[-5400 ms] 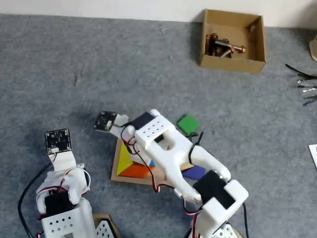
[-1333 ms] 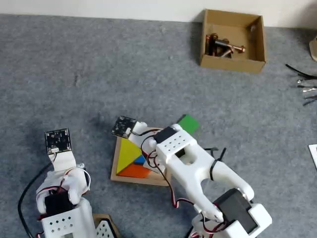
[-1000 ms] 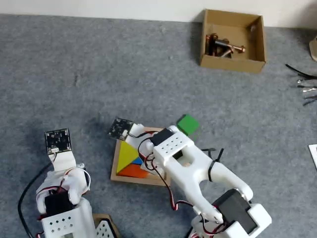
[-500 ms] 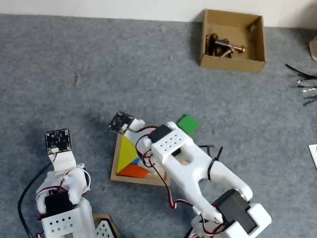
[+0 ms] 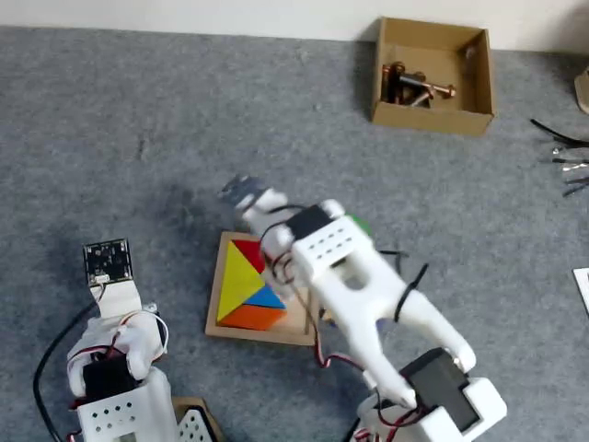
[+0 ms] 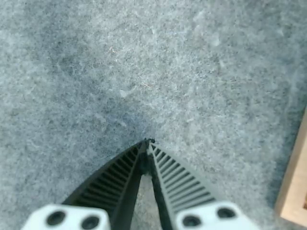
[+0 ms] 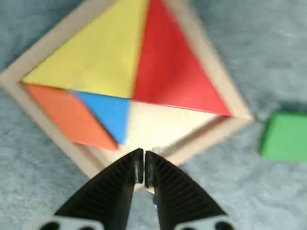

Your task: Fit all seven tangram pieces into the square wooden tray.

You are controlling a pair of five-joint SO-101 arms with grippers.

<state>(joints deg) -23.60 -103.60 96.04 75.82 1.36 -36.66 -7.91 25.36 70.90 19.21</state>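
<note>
The square wooden tray (image 5: 213, 304) lies on grey carpet and holds a yellow triangle (image 5: 239, 276), a red triangle (image 5: 250, 251), a small blue triangle (image 5: 267, 296) and an orange piece (image 5: 250, 318). In the right wrist view the same tray (image 7: 216, 72) has bare wood (image 7: 163, 127) beside the red triangle (image 7: 168, 76). My right gripper (image 7: 143, 167) is shut and empty, hovering over the tray's edge. A green square (image 7: 285, 136) lies on the carpet just outside the tray, partly hidden by the right arm (image 5: 354, 276). My left gripper (image 6: 146, 143) is shut over bare carpet.
A cardboard box (image 5: 431, 74) with metal parts stands at the far right. Loose cables (image 5: 561, 157) lie at the right edge. The left arm (image 5: 115, 341) rests at the near left, with a corner of the tray (image 6: 295, 191) beside its gripper.
The right arm's wrist has shifted slightly toward the far side and hovers over the tray's edge. A red triangle now shows in the tray beside the yellow one. The left arm has not moved.
</note>
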